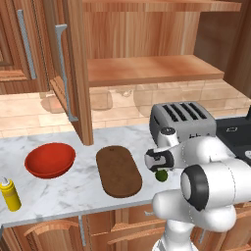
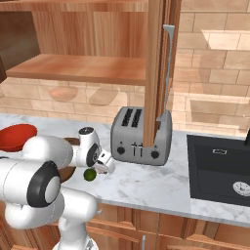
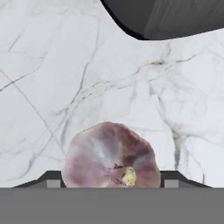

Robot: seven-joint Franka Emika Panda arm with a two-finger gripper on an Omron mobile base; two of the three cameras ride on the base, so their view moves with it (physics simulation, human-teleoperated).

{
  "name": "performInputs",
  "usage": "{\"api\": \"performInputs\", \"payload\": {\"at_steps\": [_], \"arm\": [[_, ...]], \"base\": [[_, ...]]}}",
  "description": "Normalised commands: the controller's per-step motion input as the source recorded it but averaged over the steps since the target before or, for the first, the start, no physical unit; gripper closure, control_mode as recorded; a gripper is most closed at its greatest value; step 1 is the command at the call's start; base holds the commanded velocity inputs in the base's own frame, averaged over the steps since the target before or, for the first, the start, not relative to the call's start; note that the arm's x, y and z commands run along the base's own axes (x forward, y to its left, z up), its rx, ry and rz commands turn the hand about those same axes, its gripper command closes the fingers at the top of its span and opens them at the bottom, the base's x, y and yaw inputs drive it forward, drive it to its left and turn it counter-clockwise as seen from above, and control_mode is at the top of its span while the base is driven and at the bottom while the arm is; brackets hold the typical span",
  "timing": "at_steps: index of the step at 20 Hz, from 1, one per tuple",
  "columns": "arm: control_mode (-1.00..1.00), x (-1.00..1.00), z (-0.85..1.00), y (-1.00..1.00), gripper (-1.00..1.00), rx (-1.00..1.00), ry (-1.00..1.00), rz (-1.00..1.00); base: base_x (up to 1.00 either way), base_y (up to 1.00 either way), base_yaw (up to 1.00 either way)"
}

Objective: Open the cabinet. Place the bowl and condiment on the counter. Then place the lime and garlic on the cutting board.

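Left base view: the cabinet (image 1: 147, 68) stands open over the counter (image 1: 73, 188), its door (image 1: 73, 73) swung out edge-on towards the camera and its two shelves bare. Near the counter's front edge stands the yellow condiment bottle (image 1: 10, 193); farther back and to the right is the red bowl (image 1: 50, 159). Open marble separates the bowl from the cutting board (image 1: 118, 170). The lime (image 1: 161, 175) lies just off the board's right end, under the arm's wrist, with the toaster (image 1: 181, 120) close behind.

Right base view: the arm reaches low over the counter (image 2: 146, 188) in front of the toaster (image 2: 141, 134), the lime (image 2: 90, 174) beside its wrist. The open door's edge (image 2: 156, 73) hangs in front of the toaster; the dark sink (image 2: 219, 168) lies well apart at right, clear marble between.

Hand view: the garlic (image 3: 110, 157) sits on the marble between the two finger tips of the hand (image 3: 107, 181), which stand apart on either side of the bulb; whether they press it cannot be told
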Motion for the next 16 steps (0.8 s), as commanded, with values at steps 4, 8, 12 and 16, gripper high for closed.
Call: {"api": "performInputs", "payload": {"at_steps": [4,8,12,16], "arm": [[-1.0,0.0,0.02,0.0,1.0,0.0,-0.13,0.0],[-1.0,0.0,0.21,0.0,1.0,0.0,-0.21,0.0],[-1.0,0.0,0.31,0.0,1.0,0.0,-0.18,0.0],[-1.0,0.0,0.32,0.03,1.0,0.0,-0.12,0.0]], "base": [[0.0,0.0,0.0],[0.0,0.0,0.0],[0.0,0.0,0.0],[0.0,0.0,0.0]]}}
